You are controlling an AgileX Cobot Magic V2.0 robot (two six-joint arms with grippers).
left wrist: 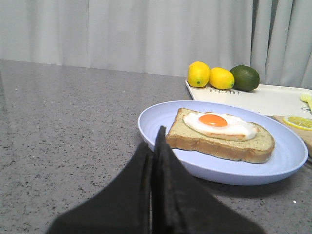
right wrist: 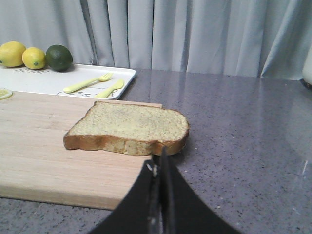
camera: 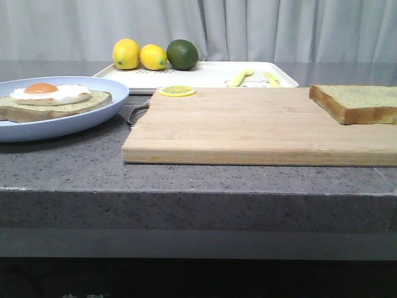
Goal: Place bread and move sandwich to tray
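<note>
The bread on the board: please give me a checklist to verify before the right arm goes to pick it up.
1. Bread lies flat on the board, nothing on top: ok.
2. Right end effector faces the bread's near crust: ok.
3. Right end effector open for grasping: not ok, fingers are shut.
4. Egg slice sits on the plate, ready to receive bread: ok.
5. Left end effector clear of the plate: cannot tell, it looks very close to the rim.
6. Tray has free space: ok, between lemons and cutlery.
</note>
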